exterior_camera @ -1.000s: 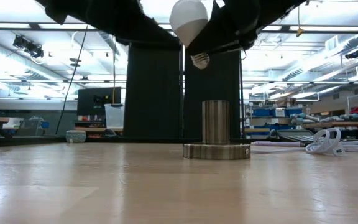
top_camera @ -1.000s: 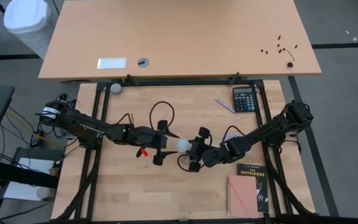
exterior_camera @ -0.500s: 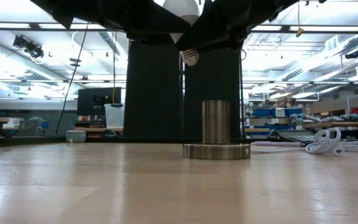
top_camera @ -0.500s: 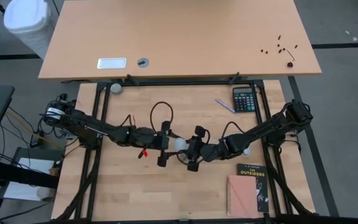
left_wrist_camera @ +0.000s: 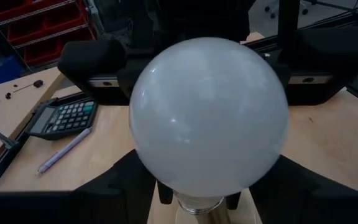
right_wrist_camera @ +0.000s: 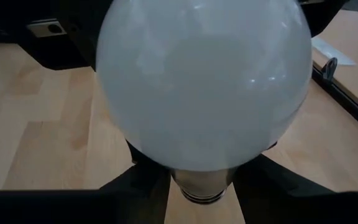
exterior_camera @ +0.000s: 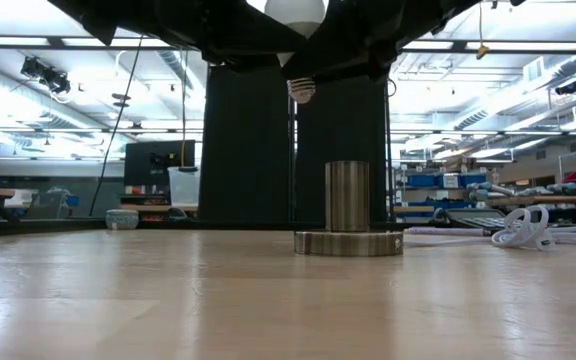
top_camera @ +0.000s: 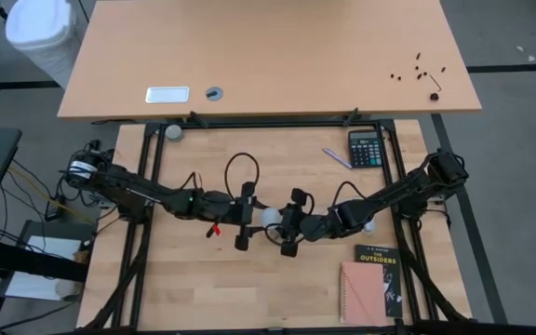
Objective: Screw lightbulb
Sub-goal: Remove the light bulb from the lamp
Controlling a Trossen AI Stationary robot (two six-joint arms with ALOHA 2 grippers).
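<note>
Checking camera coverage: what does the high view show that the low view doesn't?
High view only: the book, and left hand and right hand meeting at the lightbulb mid-table. Low view only: the metal socket on its base, with the bulb's screw base hanging above and left of it. Both show the lightbulb and arms.

A calculator (top_camera: 367, 148) sits at the upper right of the wooden surface (top_camera: 184, 288), with a pen (top_camera: 336, 157) just to its left. At the lower right lie a black book (top_camera: 378, 254) and, touching it below, a pink notebook (top_camera: 370, 293). In the low view a metal socket (exterior_camera: 348, 210) stands upright at centre, and a coiled white cord (exterior_camera: 528, 228) lies at the right edge.
</note>
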